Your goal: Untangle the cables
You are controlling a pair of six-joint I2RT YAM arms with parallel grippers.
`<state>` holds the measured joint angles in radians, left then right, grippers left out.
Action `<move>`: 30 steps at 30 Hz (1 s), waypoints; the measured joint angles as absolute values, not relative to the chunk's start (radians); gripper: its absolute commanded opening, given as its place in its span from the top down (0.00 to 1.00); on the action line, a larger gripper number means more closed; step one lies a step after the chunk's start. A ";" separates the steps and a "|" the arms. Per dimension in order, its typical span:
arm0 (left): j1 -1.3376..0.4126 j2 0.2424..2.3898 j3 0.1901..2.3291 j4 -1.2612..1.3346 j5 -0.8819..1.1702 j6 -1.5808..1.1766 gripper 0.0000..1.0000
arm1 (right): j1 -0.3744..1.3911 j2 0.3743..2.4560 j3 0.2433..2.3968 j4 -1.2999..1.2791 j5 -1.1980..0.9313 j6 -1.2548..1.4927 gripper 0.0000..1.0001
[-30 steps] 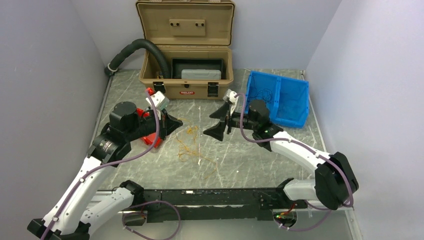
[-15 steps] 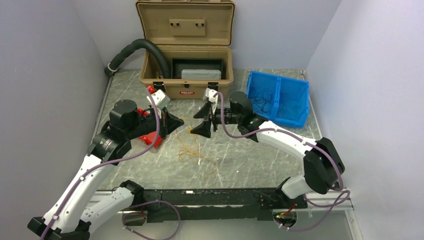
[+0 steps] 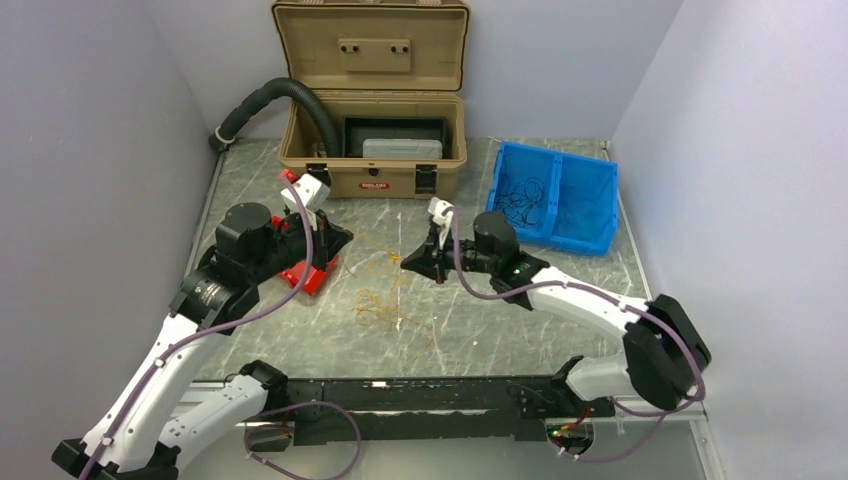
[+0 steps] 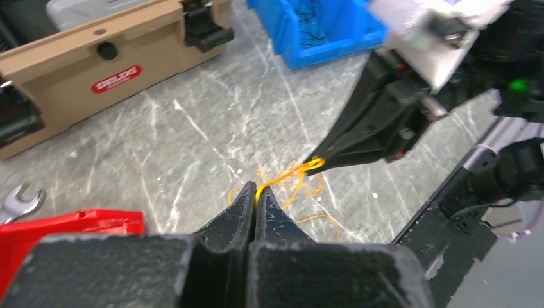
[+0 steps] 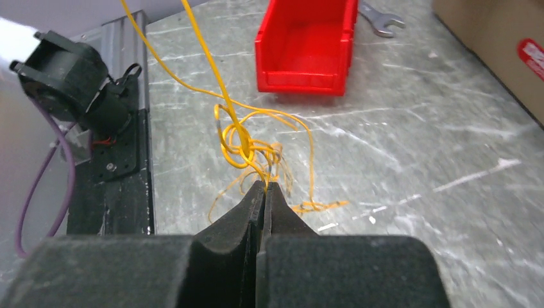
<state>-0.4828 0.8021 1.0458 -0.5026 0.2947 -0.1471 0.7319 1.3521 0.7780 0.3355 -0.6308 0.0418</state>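
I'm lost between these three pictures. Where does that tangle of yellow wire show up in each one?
Top external: yellow wire sits mid-picture, slightly left of centre.
Left wrist: centre, slightly right.
Right wrist: centre, slightly left.
Shared landmark: the red bin, left of the wire from above, bottom left in the left wrist view, top centre in the right wrist view.

Left gripper (image 3: 346, 241) is positioned in front of the tan case (image 3: 372, 178), below its left latch. Its jaws are pressed shut on a strand of yellow cable (image 4: 292, 177). Right gripper (image 3: 406, 262) is pointed left, in front of the case's right latch, with its jaws clamped on the same cable. Both forearms are extended well above the table toward the case. The gripper tips are set apart, facing each other.
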 measured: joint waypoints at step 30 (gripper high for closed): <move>-0.402 0.762 1.123 -0.591 -0.292 -0.261 1.00 | 0.330 0.758 0.451 -0.130 0.458 0.605 1.00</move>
<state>-0.4023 0.7620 1.1229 -0.5915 -0.2920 -0.2607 0.3302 0.7578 0.4507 -0.1303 0.4580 0.6048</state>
